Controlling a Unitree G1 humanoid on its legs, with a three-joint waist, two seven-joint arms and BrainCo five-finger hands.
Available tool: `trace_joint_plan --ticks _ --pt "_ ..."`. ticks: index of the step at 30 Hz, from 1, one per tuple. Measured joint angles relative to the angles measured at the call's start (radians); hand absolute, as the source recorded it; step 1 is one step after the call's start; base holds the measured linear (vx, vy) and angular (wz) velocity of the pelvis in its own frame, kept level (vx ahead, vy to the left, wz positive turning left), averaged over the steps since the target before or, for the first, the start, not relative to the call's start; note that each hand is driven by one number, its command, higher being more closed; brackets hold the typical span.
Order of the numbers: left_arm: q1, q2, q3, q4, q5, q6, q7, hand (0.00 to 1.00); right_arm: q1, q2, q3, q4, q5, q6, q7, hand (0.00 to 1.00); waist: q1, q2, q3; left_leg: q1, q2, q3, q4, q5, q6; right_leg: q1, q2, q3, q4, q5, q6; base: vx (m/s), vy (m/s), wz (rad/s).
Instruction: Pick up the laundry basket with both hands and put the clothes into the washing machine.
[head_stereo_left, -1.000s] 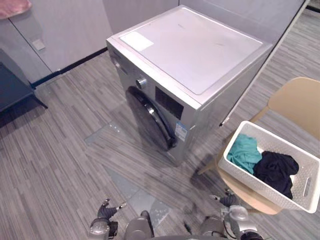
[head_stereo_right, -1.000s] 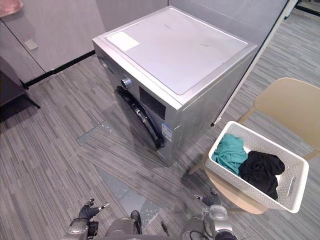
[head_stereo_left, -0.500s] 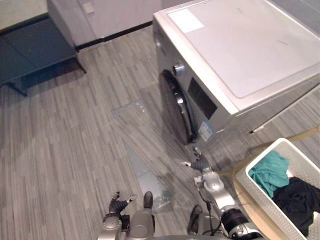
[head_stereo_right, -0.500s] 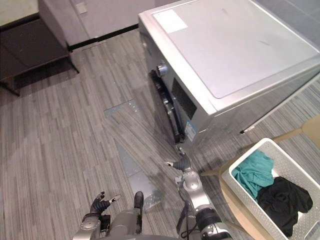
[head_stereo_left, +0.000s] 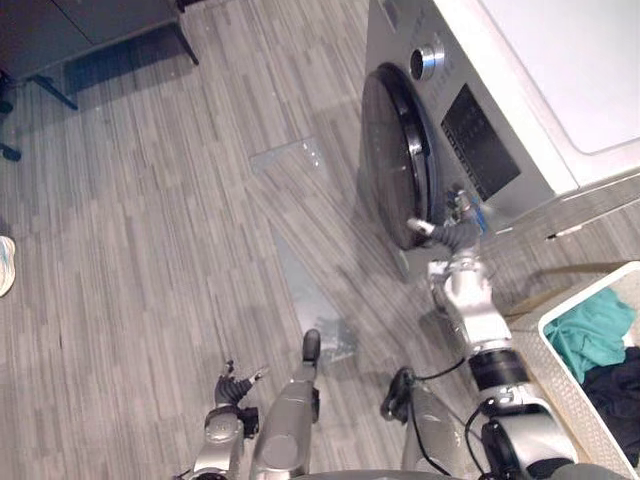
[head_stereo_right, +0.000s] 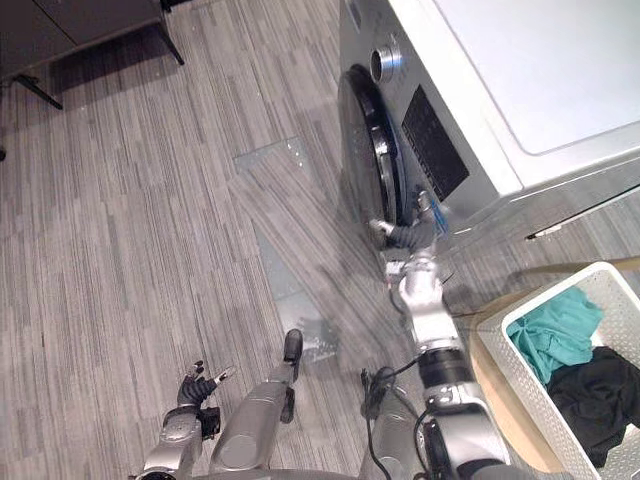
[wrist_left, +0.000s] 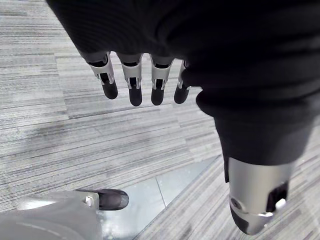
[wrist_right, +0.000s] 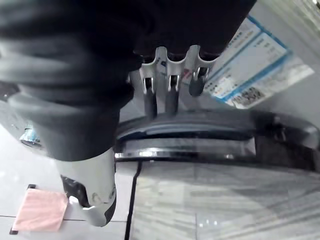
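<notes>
The silver washing machine (head_stereo_left: 520, 90) stands at the upper right, its round dark door (head_stereo_left: 392, 155) shut. My right hand (head_stereo_left: 452, 236) is stretched out to the door's lower edge, beside the label. Its fingers (wrist_right: 170, 95) are straight in the right wrist view, with tips at the door's rim (wrist_right: 215, 131). The white laundry basket (head_stereo_right: 497, 340) sits at the lower right on a wooden seat (head_stereo_right: 488, 378), holding a teal cloth (head_stereo_right: 555, 330) and a black cloth (head_stereo_right: 600, 385). Low at the bottom left, my left hand (head_stereo_left: 233, 384) hangs over the floor with straight fingers (wrist_left: 132, 82).
A dark low bench (head_stereo_left: 90, 35) stands at the top left. A pale glassy strip (head_stereo_left: 300, 285) lies on the wood-grain floor in front of the door. A light shoe (head_stereo_left: 4, 265) shows at the left edge. A pink cloth (wrist_right: 37, 210) shows against the pale wall.
The camera has swung down and toward the machine's front. My right hand has risen from the floor side up to the door's lower edge. The left hand stays low.
</notes>
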Motion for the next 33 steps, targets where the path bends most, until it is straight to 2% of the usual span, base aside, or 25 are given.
trace_joint_plan --ticks 1,5,8,9,12,16,19,21,22,23,24,25,26,28,30,33 --pt "-0.015 0.004 -0.007 0.0 -0.007 0.0 0.0 0.0 -0.042 -0.014 0.001 0.039 0.02 0.0 0.0 0.0 0.0 0.008 0.012 -0.005 -0.001 -0.012 -0.022 0.018 0.006 -0.006 0.0 -0.007 -0.001 0.0 0.0 0.01 -0.052 0.17" --pt "-0.043 0.034 -0.039 0.0 -0.032 -0.007 -0.004 0.0 -0.15 -0.04 0.016 0.128 0.065 -0.001 0.017 0.0 0.0 0.014 0.026 -0.052 -0.002 -0.035 -0.028 0.031 -0.006 -0.047 0.0 -0.017 0.002 0.005 -0.003 0.01 -0.05 0.14" --pt "-0.084 0.036 -0.061 0.0 -0.057 -0.011 -0.008 0.0 -0.233 -0.074 0.046 0.214 0.114 0.009 0.036 0.0 0.022 0.028 0.037 -0.074 -0.002 -0.044 -0.046 0.044 -0.018 -0.075 0.001 -0.02 0.009 0.005 -0.003 -0.01 -0.047 0.07" --pt "-0.094 0.036 -0.07 0.0 -0.069 -0.016 -0.009 0.0 -0.252 -0.072 0.072 0.215 0.143 0.007 0.046 0.0 0.023 0.034 0.04 -0.083 -0.002 -0.056 -0.051 0.054 -0.007 -0.087 0.001 -0.023 0.013 0.005 -0.004 -0.01 -0.062 0.04" --pt "-0.118 0.035 -0.079 0.0 -0.084 -0.017 -0.017 0.0 -0.276 -0.007 0.126 0.213 0.199 -0.001 0.034 0.0 0.021 0.035 0.041 -0.101 -0.003 -0.076 -0.055 0.057 -0.012 -0.104 0.002 -0.031 0.024 0.002 -0.005 -0.01 -0.064 0.06" --pt "-0.155 0.035 -0.088 -0.004 -0.099 -0.02 -0.029 0.0 -0.365 0.034 0.161 0.227 0.269 0.007 0.021 0.0 0.028 0.042 0.044 -0.132 0.001 -0.12 -0.054 0.059 -0.027 -0.115 -0.001 -0.076 0.051 -0.017 -0.014 -0.04 -0.073 0.3" --pt "-0.175 0.034 -0.123 -0.004 -0.102 -0.016 -0.03 0.0 -0.465 0.094 0.199 0.232 0.3 0.022 -0.003 0.0 0.061 0.043 0.045 -0.154 -0.004 -0.161 -0.054 0.069 -0.042 -0.12 -0.019 -0.123 0.094 -0.049 -0.019 -0.01 -0.092 0.49" --pt "-0.189 0.034 -0.175 -0.037 -0.101 -0.019 -0.03 0.0 -0.568 0.127 0.189 0.24 0.319 0.025 -0.006 0.0 0.113 0.058 0.052 -0.169 -0.02 -0.227 -0.054 0.09 -0.054 -0.114 -0.047 -0.172 0.146 -0.093 -0.023 0.02 -0.16 0.8" --pt "-0.193 0.034 -0.187 -0.045 -0.101 -0.02 -0.031 0.0 -0.602 0.125 0.181 0.24 0.327 0.021 -0.004 0.0 0.119 0.067 0.057 -0.173 -0.026 -0.245 -0.053 0.1 -0.059 -0.106 -0.057 -0.192 0.161 -0.107 -0.024 0.03 -0.188 1.17" --pt "-0.203 0.033 -0.207 -0.049 -0.101 -0.02 -0.033 0.0 -0.675 0.116 0.177 0.238 0.338 -0.003 0.0 0.0 0.131 0.091 0.068 -0.174 -0.037 -0.29 -0.053 0.117 -0.05 -0.083 -0.073 -0.22 0.183 -0.134 -0.021 0.02 -0.151 1.03" --pt "-0.207 0.033 -0.213 -0.048 -0.101 -0.02 -0.033 0.0 -0.711 0.113 0.173 0.236 0.34 -0.013 0.0 0.0 0.139 0.095 0.07 -0.174 -0.041 -0.31 -0.053 0.12 -0.054 -0.077 -0.082 -0.226 0.192 -0.148 -0.02 0.01 -0.195 1.12" --pt "-0.208 0.035 -0.217 -0.048 -0.101 -0.02 -0.034 0.0 -0.773 0.104 0.164 0.234 0.35 -0.038 0.0 0.0 0.159 0.097 0.071 -0.174 -0.049 -0.336 -0.053 0.124 -0.057 -0.063 -0.09 -0.242 0.207 -0.17 -0.02 0.01 -0.165 0.8" --pt "-0.208 0.036 -0.221 -0.048 -0.101 -0.02 -0.037 0.0 -0.814 0.098 0.153 0.231 0.357 -0.054 0.003 0.0 0.171 0.098 0.071 -0.174 -0.056 -0.35 -0.053 0.139 -0.048 -0.051 -0.09 -0.244 0.212 -0.182 -0.019 0.02 -0.171 0.81" --pt "-0.202 0.037 -0.227 -0.048 -0.101 -0.021 -0.051 0.0 -0.87 0.091 0.151 0.221 0.382 -0.086 0.006 0.0 0.178 0.098 0.071 -0.174 -0.064 -0.371 -0.053 0.143 -0.048 -0.032 -0.087 -0.244 0.217 -0.203 -0.014 0.03 -0.13 0.61" --pt "-0.199 0.037 -0.234 -0.048 -0.101 -0.021 -0.052 0.0 -0.876 0.069 0.141 0.21 0.411 -0.097 0.022 0.0 0.184 0.098 0.071 -0.174 -0.067 -0.376 -0.054 0.144 -0.05 -0.031 -0.087 -0.241 0.216 -0.205 -0.014 0.03 -0.076 0.17" --pt "-0.2 0.047 -0.24 -0.045 -0.101 -0.021 -0.052 0.0 -0.83 0.002 0.115 0.211 0.429 -0.096 0.022 0.0 0.165 0.098 0.071 -0.174 -0.064 -0.363 -0.058 0.15 -0.043 -0.041 -0.076 -0.215 0.197 -0.193 -0.011 0.0 -0.028 -0.19"
